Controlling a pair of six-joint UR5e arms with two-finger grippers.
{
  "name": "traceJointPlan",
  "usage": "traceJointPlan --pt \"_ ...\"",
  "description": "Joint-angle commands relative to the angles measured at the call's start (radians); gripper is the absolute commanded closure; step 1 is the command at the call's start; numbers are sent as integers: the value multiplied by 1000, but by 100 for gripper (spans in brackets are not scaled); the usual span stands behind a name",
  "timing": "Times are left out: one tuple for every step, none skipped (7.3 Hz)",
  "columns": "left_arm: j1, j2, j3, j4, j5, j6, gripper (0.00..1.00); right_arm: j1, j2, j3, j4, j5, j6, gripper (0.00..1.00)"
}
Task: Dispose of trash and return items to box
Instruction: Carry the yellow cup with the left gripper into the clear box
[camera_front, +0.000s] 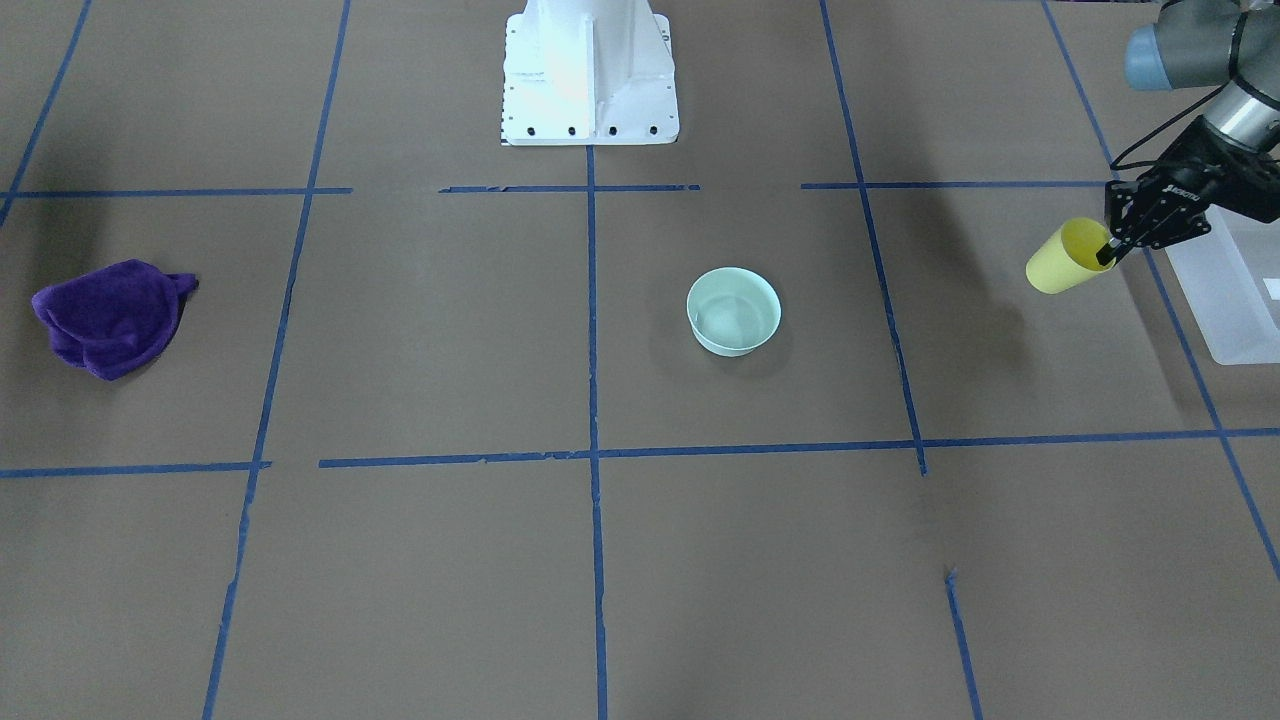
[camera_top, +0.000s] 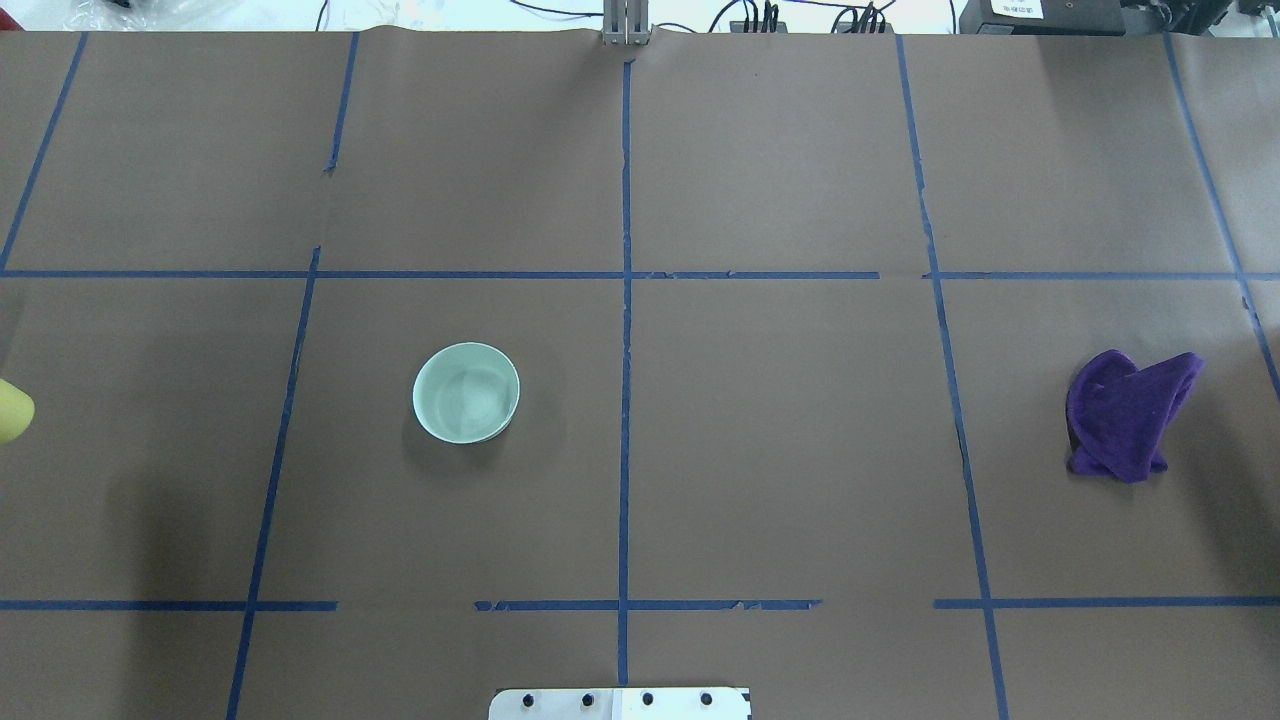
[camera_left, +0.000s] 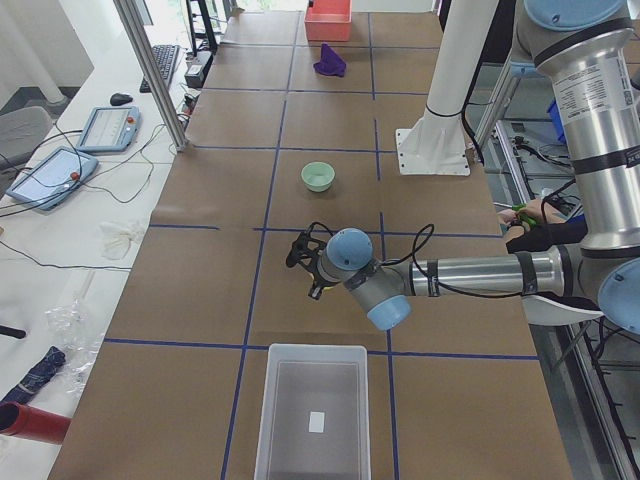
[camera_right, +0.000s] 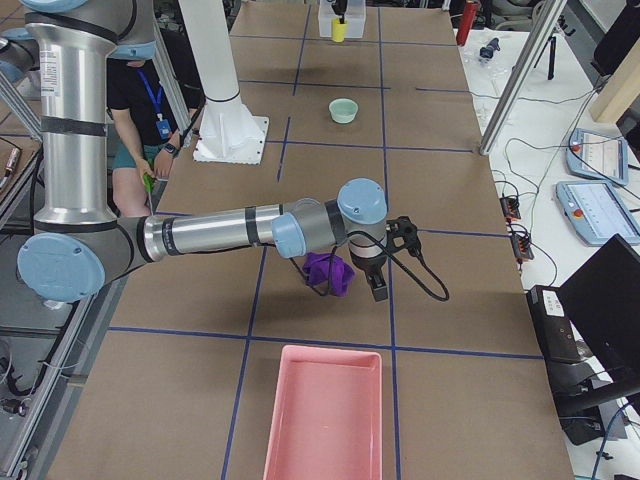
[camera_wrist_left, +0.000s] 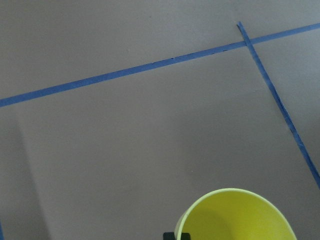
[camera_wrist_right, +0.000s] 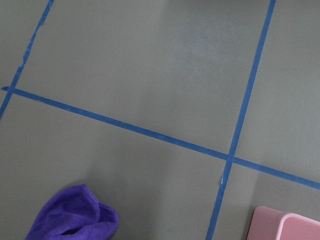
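1. The robot's left end effector (camera_front: 1110, 250) is clamped on the rim of the yellow tumbler cup (camera_front: 1062, 258), one finger inside the mouth and one outside. It carries the cup roughly upright and clear of the brown desk (camera_front: 600, 560).
2. The cup hangs just beside the translucent plastic bin (camera_front: 1235, 290), which sits at the desk's end on the robot's left. A rim pinch seems to suit so thin a wall, and it leaves the cup free to drop straight down once it is over the bin.
3. The cup is not yet above the bin, so the delivery appears close but unfinished. A short carry toward the bin looks like what remains before letting go.
4. The mint-green bowl (camera_front: 733, 310) stands upright near the middle of the desk, well apart from the bin and from both arms. It is probably the next item to be returned.
5. At the far end, on the robot's right, the right end effector (camera_right: 378, 288) hangs above the desk near the crumpled purple cloth (camera_right: 328, 272) and a pink tray (camera_right: 325, 410). Its fingers are apart.
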Motion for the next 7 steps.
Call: traceJointPlan --pt "-217 -5 10 262 -28 408 100 0 2 -5 0 -1 0 0" --pt "-322 -47 40 419 -24 621 100 0 2 -7 0 -1 0 0" --pt "-396 -110 106 504 -21 784 100 0 2 -7 0 -1 0 0" --pt "-413 -124 154 506 -19 828 100 0 2 -7 0 -1 0 0" --pt "-415 -119 177 489 -15 816 100 0 2 -7 0 -1 0 0" --pt "-415 -122 221 433 -16 774 100 0 3 -8 0 -1 0 0" --pt "-407 -109 275 314 -15 710 100 0 5 -11 0 -1 0 0"
